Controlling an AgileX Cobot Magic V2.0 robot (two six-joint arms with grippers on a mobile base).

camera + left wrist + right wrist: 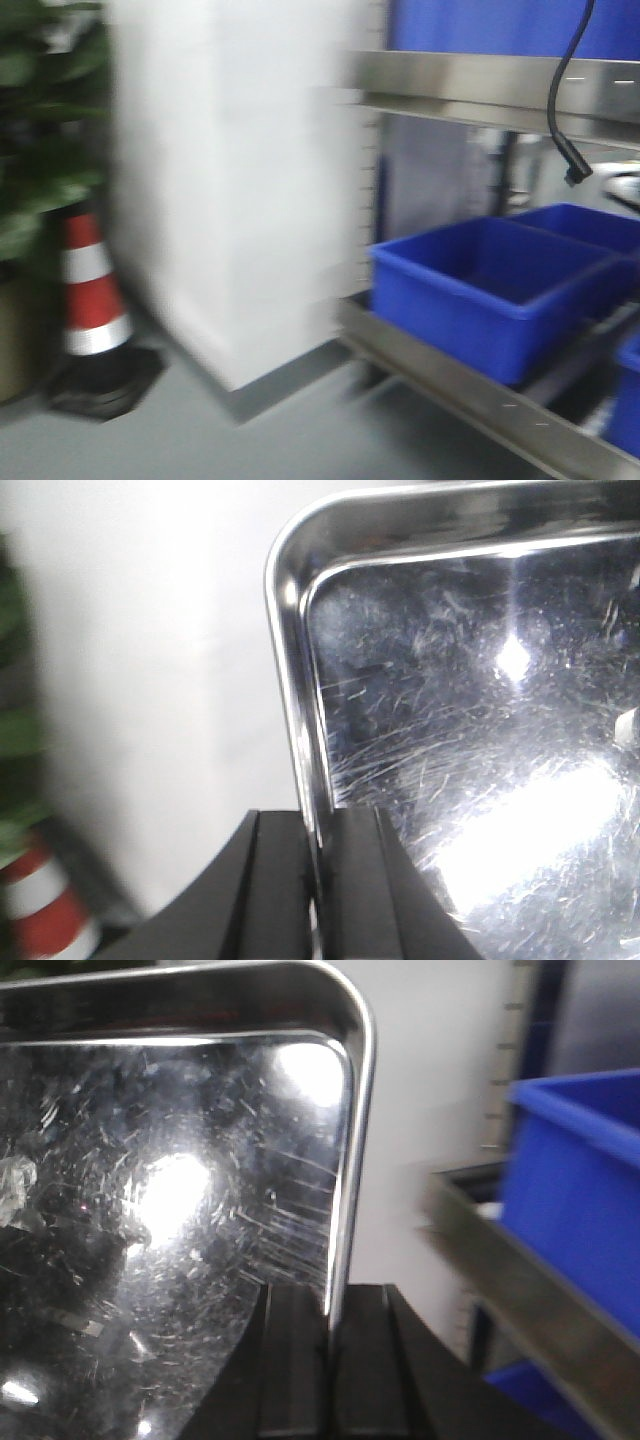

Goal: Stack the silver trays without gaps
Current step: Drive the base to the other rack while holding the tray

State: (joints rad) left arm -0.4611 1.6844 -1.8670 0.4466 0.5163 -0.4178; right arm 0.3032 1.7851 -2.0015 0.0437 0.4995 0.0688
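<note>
At left claw (318, 832): both fingers pinch the thin left rim of the tray (450, 720), just below its rounded corner; the rim stands between the pads.
At right claw (330, 1302): the same kind of pinch, on the right rim of the tray (150, 1160), also below a rounded corner.
Tray place: it reaches away from both claws, and no table shows under it. It seems to be one tray held by two opposite rims, but I cannot tell if others lie beneath it.
Handling: stiff thin metal, probably light. The surface is polished and scratched, so likely slippery in a pinch. The flat rim looks the best place to hold.
Front view: blurred; bin (490, 290) on rack (470, 390), cone (92, 290) by a white wall. No tray shows there.
</note>
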